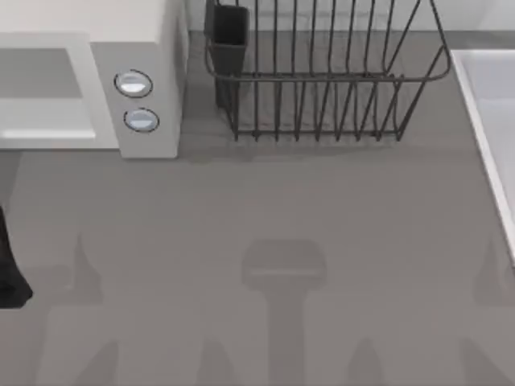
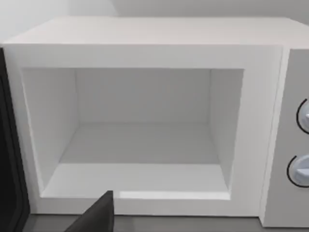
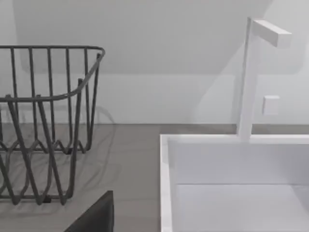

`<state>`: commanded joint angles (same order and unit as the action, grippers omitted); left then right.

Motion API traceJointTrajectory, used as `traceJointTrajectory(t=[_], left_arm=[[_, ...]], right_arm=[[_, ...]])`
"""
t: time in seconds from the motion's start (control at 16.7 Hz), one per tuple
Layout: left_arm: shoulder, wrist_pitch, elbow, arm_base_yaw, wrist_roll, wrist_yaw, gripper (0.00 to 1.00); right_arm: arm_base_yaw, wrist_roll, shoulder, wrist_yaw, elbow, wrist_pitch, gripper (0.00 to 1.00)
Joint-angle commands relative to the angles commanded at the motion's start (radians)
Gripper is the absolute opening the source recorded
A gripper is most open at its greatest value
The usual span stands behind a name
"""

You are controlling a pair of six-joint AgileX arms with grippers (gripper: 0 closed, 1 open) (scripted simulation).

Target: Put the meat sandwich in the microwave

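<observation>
The microwave [image 1: 121, 20] stands at the back left of the table, white, with two round knobs [image 1: 133, 84] on its grey panel. In the left wrist view the microwave [image 2: 145, 34] has its door swung open and its white cavity [image 2: 145, 145] holds nothing. The meat sandwich is out of view. A dark part of my left gripper [image 2: 96, 215] shows close in front of the cavity's lower edge. A dark part of my right gripper [image 3: 96, 215] shows low between the dish rack and the sink.
A dark wire dish rack [image 1: 322, 80] with a dark cup [image 1: 228, 32] in its corner stands at the back middle. A white sink [image 1: 491, 121] with a tall faucet [image 3: 251, 77] lies on the right. A dark shape [image 1: 8, 273] sits at the left edge.
</observation>
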<state>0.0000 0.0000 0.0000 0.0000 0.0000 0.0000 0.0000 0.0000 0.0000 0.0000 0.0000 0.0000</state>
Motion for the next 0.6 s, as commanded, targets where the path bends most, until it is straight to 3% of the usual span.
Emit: traceJointTrajectory(t=[0.3, 0.6], left_arm=[[0.063, -0.049, 0.041, 0.020, 0.063, -0.001, 1.00], [0.349, -0.240, 0.205, 0.103, 0.329, 0.004, 1.00]], right_arm=[[0.000, 0.000, 0.000, 0.000, 0.000, 0.000, 1.00], [0.000, 0.000, 0.000, 0.000, 0.000, 0.000, 1.00]])
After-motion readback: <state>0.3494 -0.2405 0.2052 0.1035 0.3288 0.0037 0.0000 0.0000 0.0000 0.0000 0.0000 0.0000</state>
